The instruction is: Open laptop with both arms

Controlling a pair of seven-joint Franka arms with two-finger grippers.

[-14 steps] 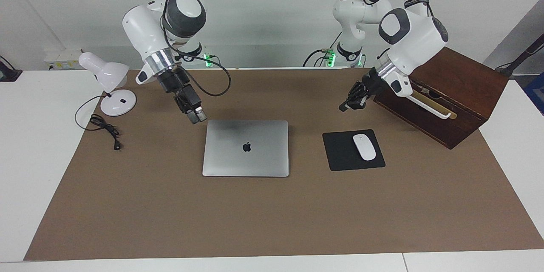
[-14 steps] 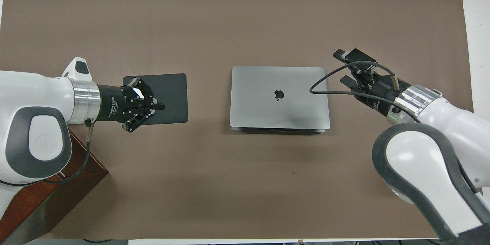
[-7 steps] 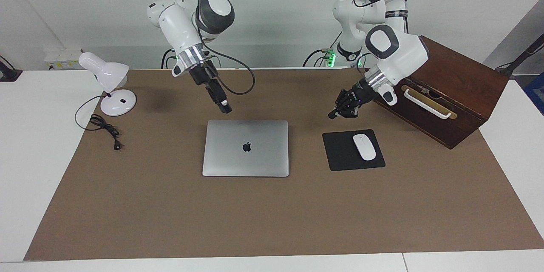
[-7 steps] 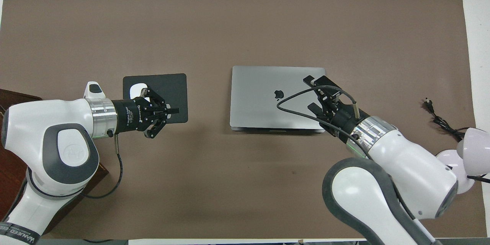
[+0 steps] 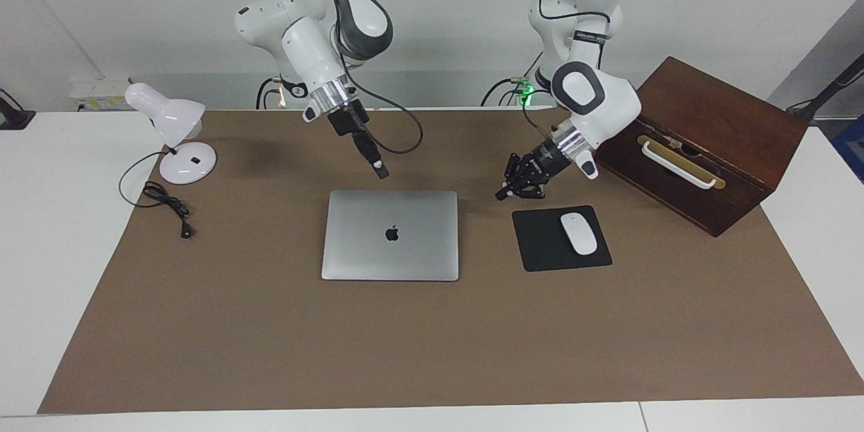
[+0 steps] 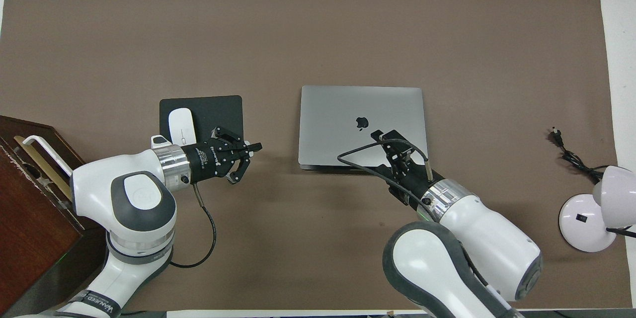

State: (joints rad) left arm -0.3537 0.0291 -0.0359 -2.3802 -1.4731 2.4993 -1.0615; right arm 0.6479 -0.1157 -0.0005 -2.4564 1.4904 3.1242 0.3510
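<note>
Laptop (image 5: pixel 390 235): silver, lid fully down, logo up, lying flat on brown mat (image 5: pixel 432 351), roughly mid-table. Not opened at all yet.

R gripper (image 5: pixel 381 172): hanging over the laptop's edge nearest the robots, toward the corner on the right arm's end. In the air, not touching from what I'm seeing. In the overhead view (image 6: pixel 385 139) it's covering that strip of the lid. It's released, tips apart; can't tell how wide.

L gripper (image 5: pixel 503 193): hanging low over bare mat, beside the laptop toward the left arm's end, tips clenched together on nothing. Pointing at the laptop's side, still apart from it. Overhead (image 6: pixel 256 147) same story.

Mouse pad (image 5: pixel 560 238) w/ white mouse (image 5: pixel 578 233): beside the laptop, left arm's end. L gripper is sitting between pad and laptop, a bit nearer the robots.

Wooden box (image 5: pixel 709 142): past the pad, same end.

Desk lamp (image 5: pixel 172 131) + loose cord (image 5: pixel 165 206): well apart from the laptop, right arm's end.

Progress: approach only, I'd say. Both arms are closing in; no contact, no hold on base, no lift of lid. Left to do, by my reckoning: steady the base w/ one arm, catch the lid edge w/ the other, swing it up.
</note>
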